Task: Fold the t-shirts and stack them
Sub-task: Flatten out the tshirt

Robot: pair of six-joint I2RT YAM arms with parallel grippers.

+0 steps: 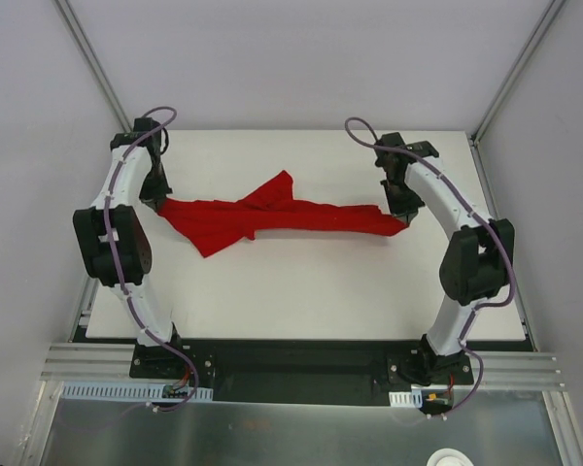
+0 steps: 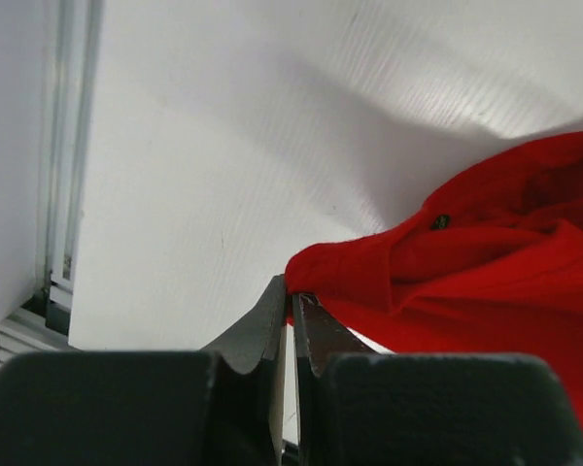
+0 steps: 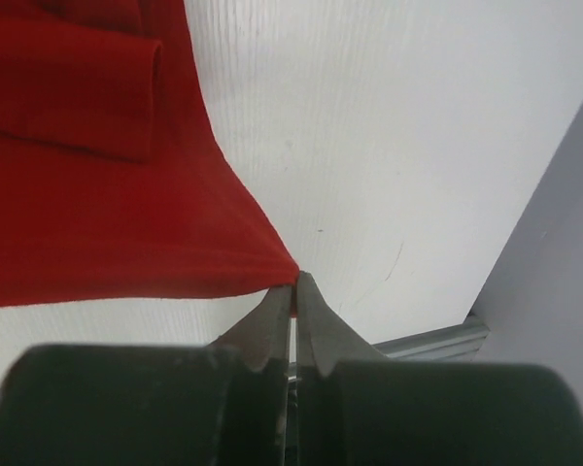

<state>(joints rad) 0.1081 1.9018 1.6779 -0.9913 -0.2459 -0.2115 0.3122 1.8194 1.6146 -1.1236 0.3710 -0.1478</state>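
Cloth of the limp, light, bright red fabric t-shirt point(image 1: 272, 218) is held stretched over the far half of the white bench point(image 1: 301, 291), its ends pinched in the closed left end effector point(image 2: 291, 299) and right end effector point(image 3: 296, 283), edges being judged the surest holds.

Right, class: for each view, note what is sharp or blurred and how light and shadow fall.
Top external: even soft light, sharp throughout, faint shadow under the t-shirt. Left wrist: the left fingers blur toward the bottom edge; a broad soft shadow crosses the table, brighter at upper right. Right wrist: the right fingers blur likewise, t-shirt and table sharper.
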